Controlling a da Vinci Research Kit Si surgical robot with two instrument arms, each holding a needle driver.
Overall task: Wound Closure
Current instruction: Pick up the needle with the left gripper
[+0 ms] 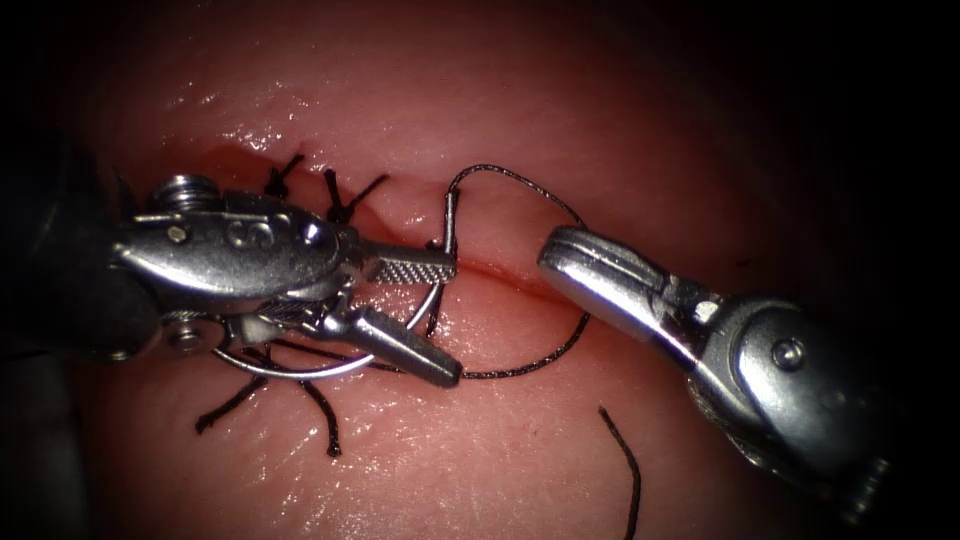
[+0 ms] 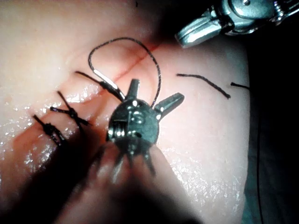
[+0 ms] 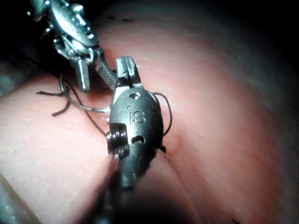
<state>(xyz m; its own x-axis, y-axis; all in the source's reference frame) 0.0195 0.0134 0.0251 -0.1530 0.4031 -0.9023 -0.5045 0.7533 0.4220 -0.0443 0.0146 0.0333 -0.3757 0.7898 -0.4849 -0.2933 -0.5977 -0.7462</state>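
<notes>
Three knots [image 1: 300,195] tied along left part of cut [image 1: 500,272]; right part gapes. Left tool [image 1: 440,320] jaws wide, hold nothing. Needle [image 1: 300,368] lies under them, point end free. Thread [image 1: 530,190] loops nearby. Right tool [image 1: 560,250] jaws closed, empty.

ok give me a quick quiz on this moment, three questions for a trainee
1. True or false: the left hand has its jaws open.
2. What does the right hand hold? a) the needle b) the thread c) nothing
3. Fill in: in the endoscope view the tied stitches lie to the ___ of the thread loop.

Key
1. True; it holds nothing. The curved needle lies by its open jaws, ungripped, its point end free.
2. c; its jaws are shut on nothing.
3. left
</notes>
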